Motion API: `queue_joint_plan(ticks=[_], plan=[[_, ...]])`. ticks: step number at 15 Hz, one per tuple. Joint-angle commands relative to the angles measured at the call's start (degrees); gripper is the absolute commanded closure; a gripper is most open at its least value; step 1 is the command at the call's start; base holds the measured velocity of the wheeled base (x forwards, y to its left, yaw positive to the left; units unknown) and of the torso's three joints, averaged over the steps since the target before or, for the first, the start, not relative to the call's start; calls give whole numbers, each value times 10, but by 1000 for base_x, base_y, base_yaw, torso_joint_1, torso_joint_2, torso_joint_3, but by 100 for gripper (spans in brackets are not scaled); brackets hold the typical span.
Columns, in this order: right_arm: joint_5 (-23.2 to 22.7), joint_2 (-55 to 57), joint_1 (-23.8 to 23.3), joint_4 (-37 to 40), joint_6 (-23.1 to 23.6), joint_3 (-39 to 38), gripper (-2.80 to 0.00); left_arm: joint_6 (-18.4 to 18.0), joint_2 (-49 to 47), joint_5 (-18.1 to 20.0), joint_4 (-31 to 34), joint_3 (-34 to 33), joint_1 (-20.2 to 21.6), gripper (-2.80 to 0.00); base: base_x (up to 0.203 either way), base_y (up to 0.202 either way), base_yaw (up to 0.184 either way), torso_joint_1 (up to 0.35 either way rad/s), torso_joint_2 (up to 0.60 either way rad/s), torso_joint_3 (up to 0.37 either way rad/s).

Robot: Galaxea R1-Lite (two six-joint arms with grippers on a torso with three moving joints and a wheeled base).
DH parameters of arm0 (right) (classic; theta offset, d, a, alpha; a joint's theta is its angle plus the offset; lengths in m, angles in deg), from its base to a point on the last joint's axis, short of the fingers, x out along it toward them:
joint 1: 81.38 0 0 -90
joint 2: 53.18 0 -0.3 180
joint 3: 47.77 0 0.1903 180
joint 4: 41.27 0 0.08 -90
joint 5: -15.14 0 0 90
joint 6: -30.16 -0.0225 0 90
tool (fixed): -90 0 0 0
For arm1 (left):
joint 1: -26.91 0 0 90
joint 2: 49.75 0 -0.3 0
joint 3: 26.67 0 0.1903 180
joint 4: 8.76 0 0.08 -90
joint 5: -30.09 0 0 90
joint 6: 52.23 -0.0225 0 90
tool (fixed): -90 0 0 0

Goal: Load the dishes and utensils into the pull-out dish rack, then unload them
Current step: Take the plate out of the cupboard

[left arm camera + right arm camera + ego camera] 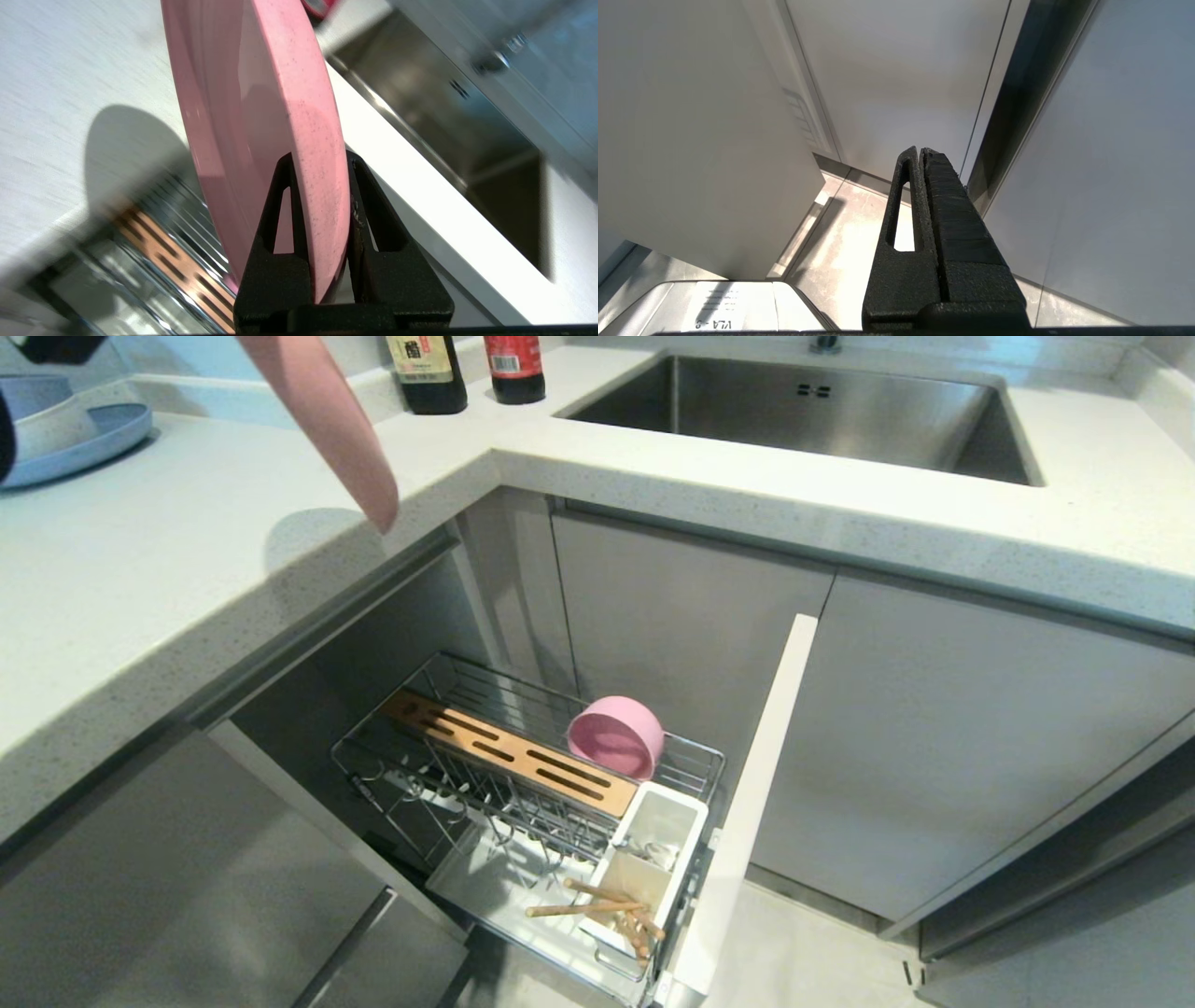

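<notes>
A: Over the desk (187, 579), at the head view's upper left, you have the pink plate (327, 420) hanging edge-on, its lower rim above the desk's front lip. The left gripper itself is out of this view. Down inside the open cabinet sits the pull-out dish rack (448, 784), with the pink bowl (618, 735) on its side at the back corner and the chopsticks (597, 903) leaning out of the white utensil cup (653, 859). I cannot make out the spoon for certain.

B: So which way does the plate have to go?

A: Down and to the right of where you hold it. The plate prongs (467, 803) stand just in front of the slotted wooden strip (509, 751), and my judgement is that the plate's flat face must line up with the gaps between them, so its disc stays upright as you lower it.

B: And the left wrist view?

A: There your left gripper (320, 177) is clamped on the plate's rim (322, 154), one finger on each face. The wooden strip (173, 261) and rack wires show below and beyond the plate.

B: The other arm?

A: In the right wrist view your right gripper (920, 154) has its fingers pressed together on nothing, parked low beside cabinet doors (896, 74). The left arm is plainly the nearer one.
</notes>
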Motion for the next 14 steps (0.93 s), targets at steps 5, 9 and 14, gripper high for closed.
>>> queue_joint_plan(ticks=[5, 9, 14], plan=[[0, 0, 0, 0, 0, -1, 0, -78, 98, 67, 5, -2, 199, 0, 0, 0, 0, 0, 0, 0], [-1, 0, 0, 0, 0, -1, 0, -124, 179, 224, 72, -7, 415, 0, 0, 0, 0, 0, 0, 0], [0, 0, 0, 0, 0, -1, 0, -193, 214, 224, 68, -64, 609, 0, 0, 0, 0, 0, 0, 0]])
